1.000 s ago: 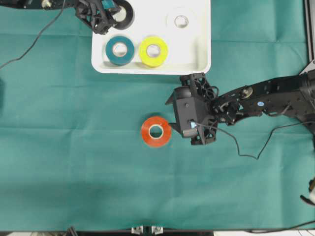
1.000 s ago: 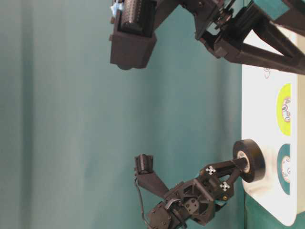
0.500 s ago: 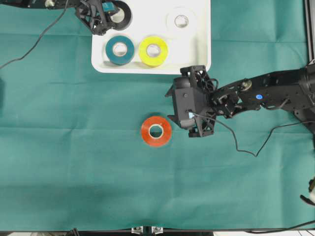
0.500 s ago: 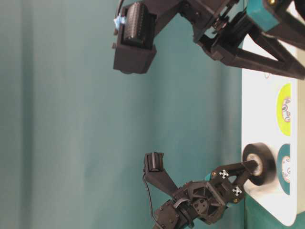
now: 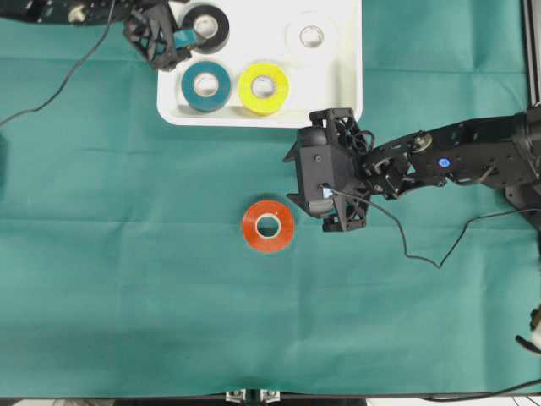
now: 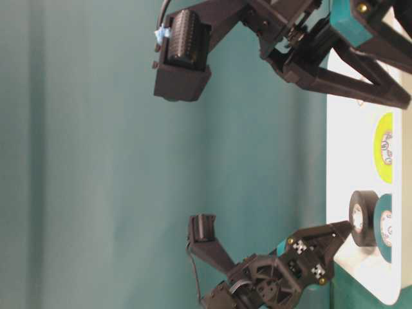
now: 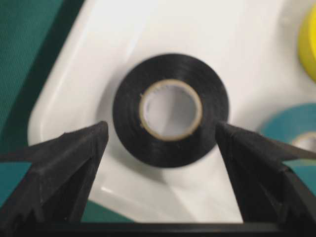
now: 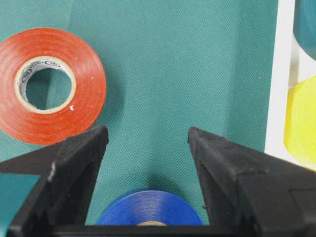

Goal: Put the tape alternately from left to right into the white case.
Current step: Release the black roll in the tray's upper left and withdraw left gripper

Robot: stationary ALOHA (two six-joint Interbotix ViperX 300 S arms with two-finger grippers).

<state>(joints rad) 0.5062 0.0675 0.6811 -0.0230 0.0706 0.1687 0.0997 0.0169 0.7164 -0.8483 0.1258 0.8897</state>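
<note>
Four ring-shaped rolls of tape already inside the shallow white rectangular plastic case (image 5: 342, 93) at the top centre of the overhead view: a glossy black roll (image 5: 205, 28) in the case's upper left corner, a teal roll (image 5: 205, 85) just below it, a yellow roll (image 5: 264, 88) beside the teal one, and a white roll (image 5: 310, 34) toward the upper right, hard to pick out against the white floor.

Two rolls still outside on the green cloth (image 5: 127, 279): a red-orange roll (image 5: 269, 226) lying flat near the centre of the overhead frame, and a blue roll (image 8: 150, 213) peeking in at the bottom edge of the right wrist view, hidden beneath the arm in the overhead view.

Left gripper (image 7: 160, 143) at the upper left, jaws spread and clear of the black roll on either side in the left wrist view; roll released and lying flat on the case floor. Right gripper (image 8: 147, 148) right of the red-orange roll, jaws wide apart and holding nothing, bare cloth between them and the blue roll just under.

By judgement, two thirds done; most likely the right arm's turn next, with the blue roll nearest its jaws and the red-orange roll left for the last placement.
</note>
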